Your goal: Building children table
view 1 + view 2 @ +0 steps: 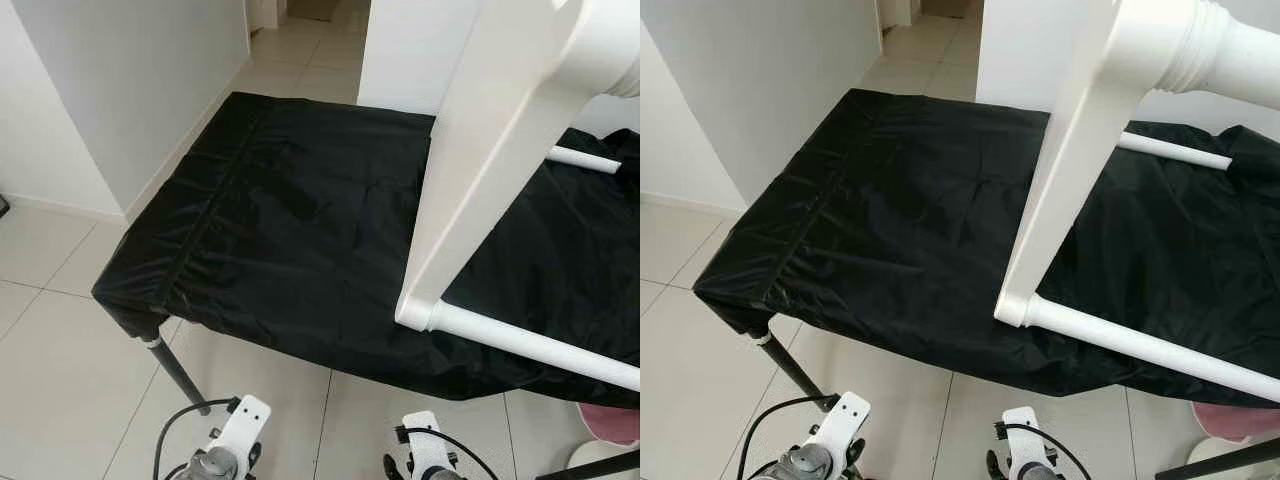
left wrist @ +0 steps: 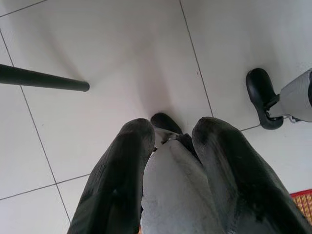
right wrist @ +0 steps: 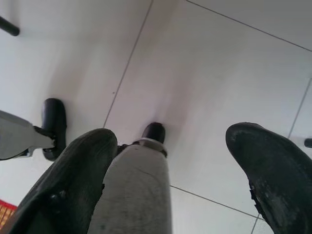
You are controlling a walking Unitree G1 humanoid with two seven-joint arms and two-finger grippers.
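Counter [image 1: 270, 220] fills mid-frame: a low stand draped in black, slightly glossy fabric, creased, with a seam running down its left side. One thin black metal leg [image 1: 175, 372] shows under the lower left corner, slanting to the tiled floor [image 1: 60, 400].

White table frame [image 1: 480, 190] lies on the right half of the counter. Painted, smooth, matte. A flat, broad leg runs from upper right down to mid-right of frame, ending at a round joint. From that joint a round rail [image 1: 540, 345] goes off toward the lower right edge, cut off there. A second thinner rail [image 1: 585, 159] shows at right behind the leg. A turned, ringed collar [image 1: 1200, 40] sits at upper right, very near the camera, cropped by the frame edge. Rest of the frame out of sight to the right.

Pink object [image 1: 612, 422], lower right corner, mostly cut off; cannot tell what it is.

Both arms hang low at the bottom edge, over the floor. Left end effector [image 2: 170, 141]: two black rubbery fingers [image 2: 117, 180] close together, narrow gap, nothing gripped; a grey robot leg sits behind them. Right end effector [image 3: 170, 146]: worn black fingers [image 3: 273, 170] spread wide, holding nothing.

Floor tiles pale, glossy, thin grey grout lines. White walls at left, doorway at top.
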